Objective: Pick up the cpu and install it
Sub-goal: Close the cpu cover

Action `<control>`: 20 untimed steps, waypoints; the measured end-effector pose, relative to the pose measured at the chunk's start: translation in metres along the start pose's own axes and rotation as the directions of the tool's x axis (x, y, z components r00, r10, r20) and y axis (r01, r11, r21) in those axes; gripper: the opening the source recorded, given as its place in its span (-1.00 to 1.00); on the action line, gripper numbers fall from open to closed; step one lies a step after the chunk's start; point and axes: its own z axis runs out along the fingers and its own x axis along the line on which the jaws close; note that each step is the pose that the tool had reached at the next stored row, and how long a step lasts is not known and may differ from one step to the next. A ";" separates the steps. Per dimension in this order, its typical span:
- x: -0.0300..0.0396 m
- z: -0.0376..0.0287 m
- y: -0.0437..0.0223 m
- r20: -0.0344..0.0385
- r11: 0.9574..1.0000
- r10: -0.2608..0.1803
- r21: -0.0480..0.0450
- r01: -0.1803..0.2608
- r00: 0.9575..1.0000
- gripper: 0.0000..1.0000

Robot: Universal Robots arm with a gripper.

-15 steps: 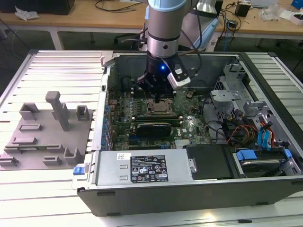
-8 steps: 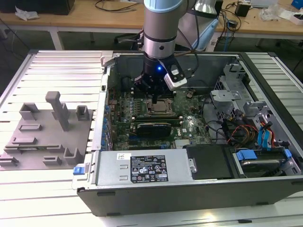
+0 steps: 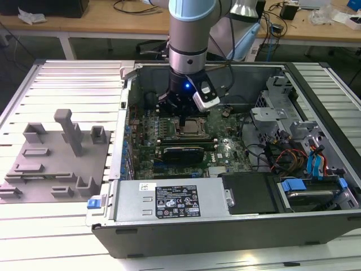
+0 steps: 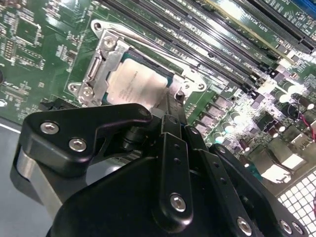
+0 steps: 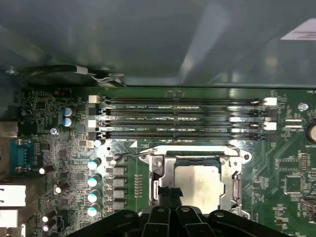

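Note:
The cpu (image 4: 136,84) lies flat with its silvery top up inside the metal-framed socket (image 4: 101,59) on the green motherboard. It appears in both wrist views, cpu (image 5: 197,185) in socket (image 5: 158,168), and as a pale square, cpu (image 3: 192,127), in the exterior view. My gripper (image 3: 185,121) hangs straight down over the socket inside the open computer case. Its black fingers stand together at the socket's edge beside the cpu, gripper (image 4: 170,101) and gripper (image 5: 168,193), with nothing between them. Whether they touch the frame I cannot tell.
Long black memory slots (image 5: 182,118) run beside the socket. A black graphics card (image 3: 180,152) lies just in front of it, then the power supply (image 3: 169,200). Drive bays and cables (image 3: 304,164) fill the exterior view's right. A grey fixture (image 3: 56,158) sits outside the case.

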 end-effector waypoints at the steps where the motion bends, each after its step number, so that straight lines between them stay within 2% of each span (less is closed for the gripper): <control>1: 0.0016 0.0032 0.0000 0.000 1.000 0.000 0.000 0.000 1.000 -0.79; 6: 0.0020 0.0091 0.0000 0.000 1.000 0.000 0.000 0.000 1.000 -0.79; 20: 0.0021 0.0140 0.0000 0.000 1.000 0.000 0.000 0.000 1.000 -0.79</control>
